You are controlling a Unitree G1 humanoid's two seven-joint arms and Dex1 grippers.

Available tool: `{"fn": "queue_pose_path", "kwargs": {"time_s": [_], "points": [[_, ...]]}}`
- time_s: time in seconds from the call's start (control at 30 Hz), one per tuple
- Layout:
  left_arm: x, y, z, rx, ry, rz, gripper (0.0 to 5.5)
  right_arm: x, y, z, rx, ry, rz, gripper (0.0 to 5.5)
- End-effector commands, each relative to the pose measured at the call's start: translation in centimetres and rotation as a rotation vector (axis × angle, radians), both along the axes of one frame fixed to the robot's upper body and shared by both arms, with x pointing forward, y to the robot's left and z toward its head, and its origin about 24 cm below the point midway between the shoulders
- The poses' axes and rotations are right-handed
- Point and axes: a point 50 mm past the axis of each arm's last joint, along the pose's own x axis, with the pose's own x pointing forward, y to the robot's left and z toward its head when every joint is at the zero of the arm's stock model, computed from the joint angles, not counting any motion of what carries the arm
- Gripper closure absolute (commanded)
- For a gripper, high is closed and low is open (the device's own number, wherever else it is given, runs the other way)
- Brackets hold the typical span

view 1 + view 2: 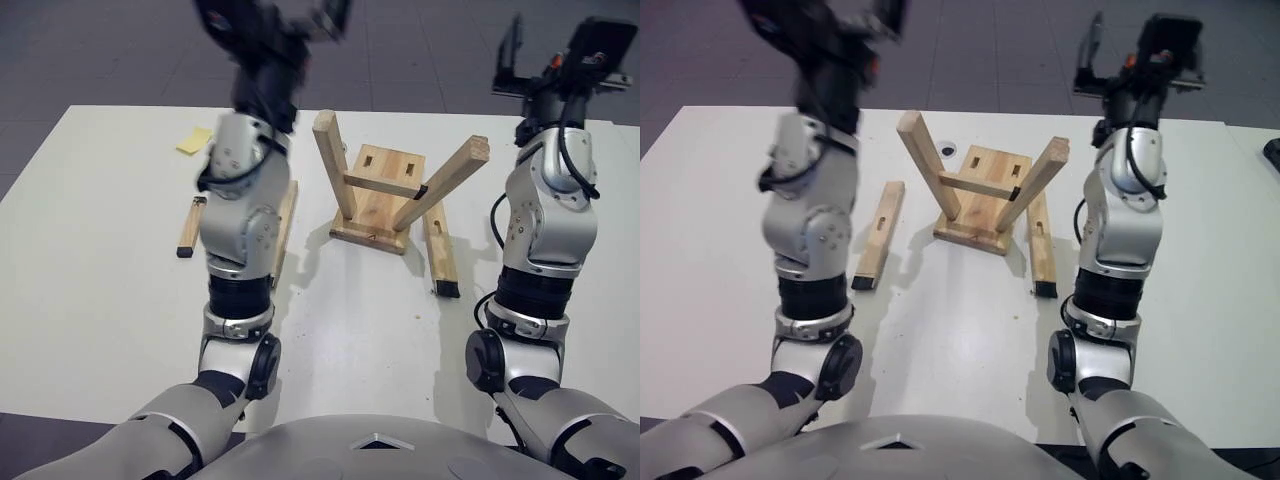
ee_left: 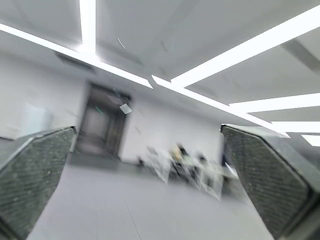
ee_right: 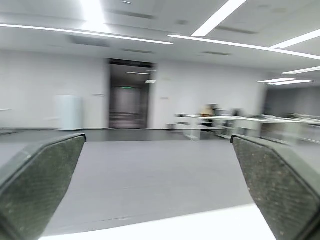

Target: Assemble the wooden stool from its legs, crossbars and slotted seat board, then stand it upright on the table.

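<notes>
Left eye view: the slotted seat board lies flat on the white table, near its middle and between the two arms. Two legs stand fitted in it and splay apart like a V: the left leg leans toward the robot's left, the right leg toward its right. A crossbar runs side to side between them, partway up. Just right of the board a loose leg lies flat, its long axis running toward and away from the robot, dark end nearest. Another loose leg lies the same way left of the board, beside the left arm. A shorter loose bar lies farther left, also pointing away from the robot.

Both arms are raised above the far side of the table, well apart from the wood. The left gripper appears smeared in the head views, but its wrist camera shows the fingers spread wide with nothing between them. The right gripper likewise stands wide and holds nothing.
</notes>
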Motion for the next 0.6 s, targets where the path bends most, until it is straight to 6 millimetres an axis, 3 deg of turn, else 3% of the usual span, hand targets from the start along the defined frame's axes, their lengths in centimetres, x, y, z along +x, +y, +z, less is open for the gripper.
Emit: {"fn": "queue_pose_path", "kwargs": {"time_s": [0.03,0.1,0.17,0.3,0.37,0.43,0.6], "points": [[2.8,2.8,-5.7,0.162,0.383,0.217,0.11,-1.8,-3.9,-3.4,0.048,0.138,-0.225,0.10],[3.2,2.4,-9.2,0.310,0.541,0.212,0.11,-2.6,-3.9,-4.6,0.003,0.192,-0.224,0.10],[2.6,0.3,-11.4,0.407,0.591,0.108,0.11,-3.2,-1.8,-5.6,-0.067,0.229,-0.111,0.10],[0.4,-5.7,-11.9,0.486,0.499,-0.103,0.11,-4.6,5.6,-7.3,-0.124,0.265,0.209,0.10],[-0.1,-7.0,-12.0,0.516,0.479,-0.141,0.11,-5.0,7.9,-7.2,-0.121,0.256,0.278,0.10],[-0.1,-7.0,-12.0,0.516,0.486,-0.141,0.11,-4.9,8.3,-7.4,-0.102,0.268,0.267,0.10],[0.2,-6.1,-13.3,0.502,0.580,-0.102,0.11,-4.3,5.0,-8.3,-0.085,0.323,0.073,0.10]]}}
